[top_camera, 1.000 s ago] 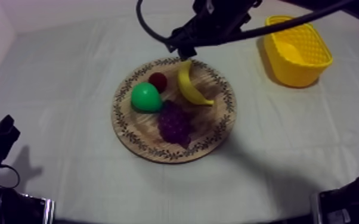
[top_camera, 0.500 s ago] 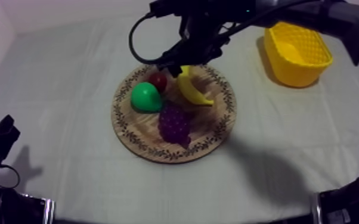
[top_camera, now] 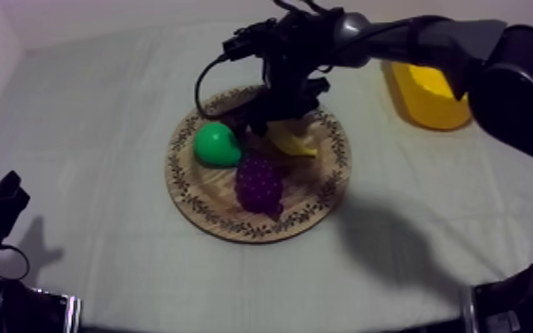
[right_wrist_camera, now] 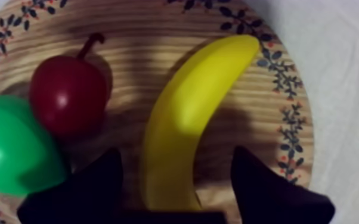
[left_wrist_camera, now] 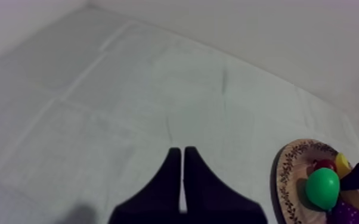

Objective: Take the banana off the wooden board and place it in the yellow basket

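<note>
Jaws on my right arm stand wide in the right wrist view, their black fingers set one to each side of the banana and closed on nothing yet. The banana lies flat on the wooden board, its far tip reaching the board's patterned rim. The small red fruit and the pear sit just beside it, on the side of one finger. I judge this toy to be light, stiff and smooth-skinned, so it could slip or roll under a pinch. The best hold looks to be across its thick middle, square to the curve, where the sides run nearly parallel. That finger has little room by the red fruit and may nudge it. In the left wrist view my left jaws lie pressed together as a narrow wedge, holding nothing, over bare cloth well apart from the board, where the pear and a sliver of banana show. In the top view my right arm reaches in over the counter to the board's far half, above the banana. The bunch of grapes lies at the board's middle, and the yellow basket stands well apart, off the board's far right side.
</note>
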Controlling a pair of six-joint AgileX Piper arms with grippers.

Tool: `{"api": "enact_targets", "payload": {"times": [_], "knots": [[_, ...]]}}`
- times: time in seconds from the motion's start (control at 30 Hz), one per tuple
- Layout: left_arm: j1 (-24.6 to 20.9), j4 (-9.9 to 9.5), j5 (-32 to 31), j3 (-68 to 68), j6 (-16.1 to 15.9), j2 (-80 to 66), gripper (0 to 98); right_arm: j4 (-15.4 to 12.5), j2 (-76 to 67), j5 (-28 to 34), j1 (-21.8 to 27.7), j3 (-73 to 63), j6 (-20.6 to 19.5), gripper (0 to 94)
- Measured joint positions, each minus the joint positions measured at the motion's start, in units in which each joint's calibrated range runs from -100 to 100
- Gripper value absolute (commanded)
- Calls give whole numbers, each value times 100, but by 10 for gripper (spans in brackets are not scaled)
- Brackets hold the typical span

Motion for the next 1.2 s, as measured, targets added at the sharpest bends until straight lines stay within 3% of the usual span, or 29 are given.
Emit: {"api": "enact_targets", "payload": {"times": [0.07, 0.23, 0.33, 0.67, 1.2], "knots": [[0, 0, 0, 0, 0, 0, 1, 0, 106, -22, 0, -56, -7, 446], [0, 0, 0, 0, 0, 0, 1, 36, 290, -42, 25, -230, -31, 191], [0, 0, 0, 0, 0, 0, 1, 83, 282, -62, 53, -311, -45, 128], [0, 0, 0, 0, 0, 0, 1, 255, -367, -163, 173, 73, -92, 91], [0, 0, 0, 0, 0, 0, 1, 970, -2702, -654, 934, 1243, -195, 86]]}}
